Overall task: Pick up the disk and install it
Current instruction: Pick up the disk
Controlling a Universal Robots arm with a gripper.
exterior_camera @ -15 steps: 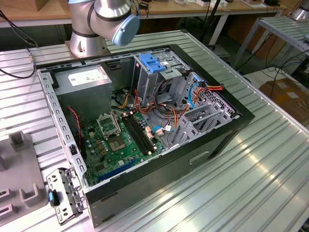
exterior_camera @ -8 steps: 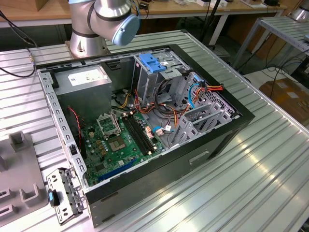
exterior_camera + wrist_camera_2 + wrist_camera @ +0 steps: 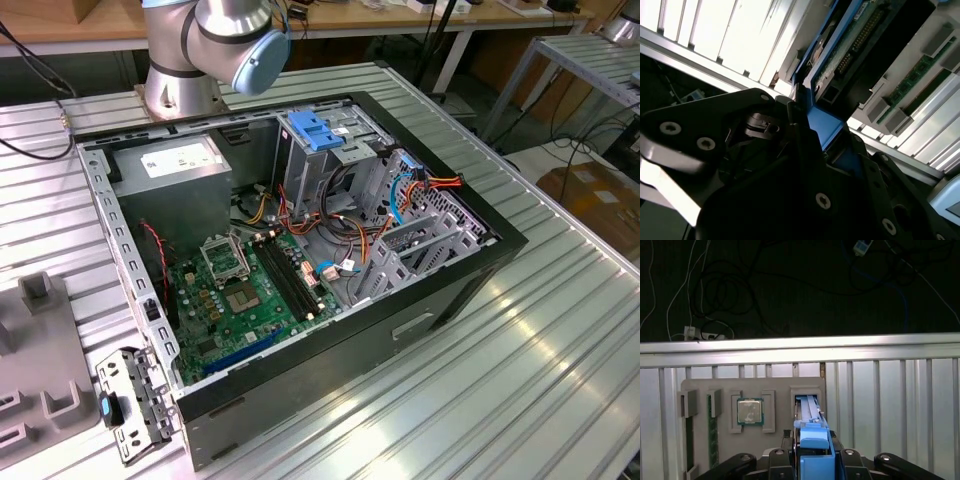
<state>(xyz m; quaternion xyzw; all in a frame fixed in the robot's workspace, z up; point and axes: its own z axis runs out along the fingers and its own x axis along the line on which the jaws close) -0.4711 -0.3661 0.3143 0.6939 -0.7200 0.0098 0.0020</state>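
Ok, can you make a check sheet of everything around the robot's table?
Surface: slatted metal table, bearing an open computer case and a grey tray.
Job's things: the disk stands on edge in a slot of the tray.
Clutter: a processor chip and memory sticks sit in the tray.
Grippers: the gripper is shut on the disk's blue rail.
Cables: coloured wires inside the case; dark cables on the floor.
Surroundings: wooden bench behind the arm's base.

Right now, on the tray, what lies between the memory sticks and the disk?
A square processor chip, in the first wrist view; the jaws grip the disk.
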